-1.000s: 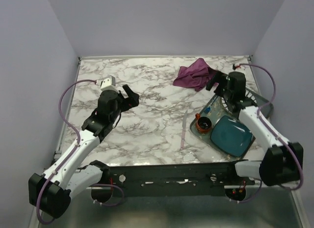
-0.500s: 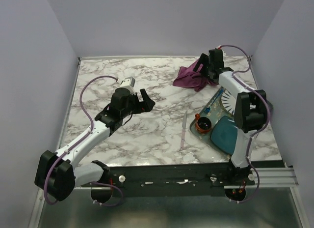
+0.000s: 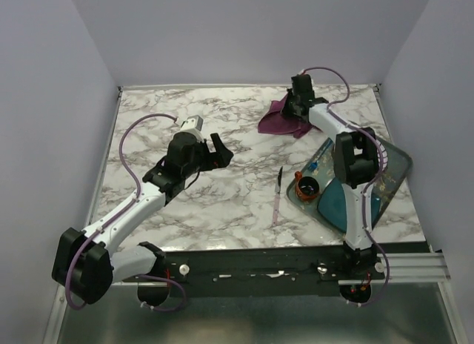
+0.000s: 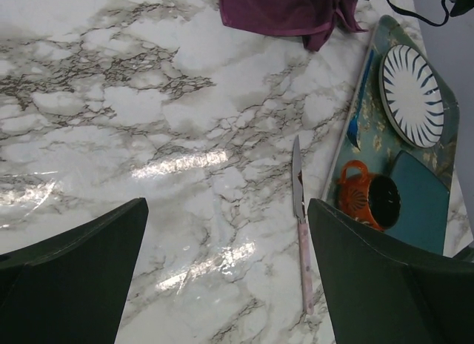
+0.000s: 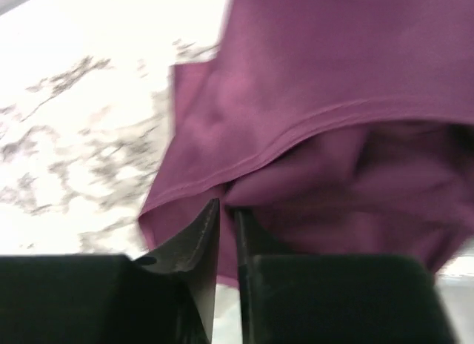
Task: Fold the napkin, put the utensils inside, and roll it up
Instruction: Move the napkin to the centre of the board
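The plum-purple napkin [image 3: 275, 122] lies crumpled at the back of the marble table, right of centre. My right gripper [image 3: 298, 105] reaches into its rear edge. In the right wrist view the jaws [image 5: 226, 204] stand almost together with a fold of the napkin [image 5: 333, 77] pinched between them. A slim knife [image 3: 277, 199] with a pinkish handle lies on the marble beside the tray; it also shows in the left wrist view [image 4: 300, 218]. My left gripper [image 3: 215, 153] hovers open over the table's middle, its wide gap [image 4: 226, 210] holding nothing, and the napkin [image 4: 281, 10] is far ahead of it.
A patterned tray [image 3: 396, 162] sits at the right under the right arm. It carries a striped white plate [image 4: 411, 96], an orange-rimmed dark cup [image 3: 306, 186], a teal mat [image 3: 337, 203] and a blue-handled piece [image 4: 361, 99].
The right arm swung from over the tray to the napkin's rear edge and its jaws closed on the cloth. The left arm moved slightly rightward, then stayed still.
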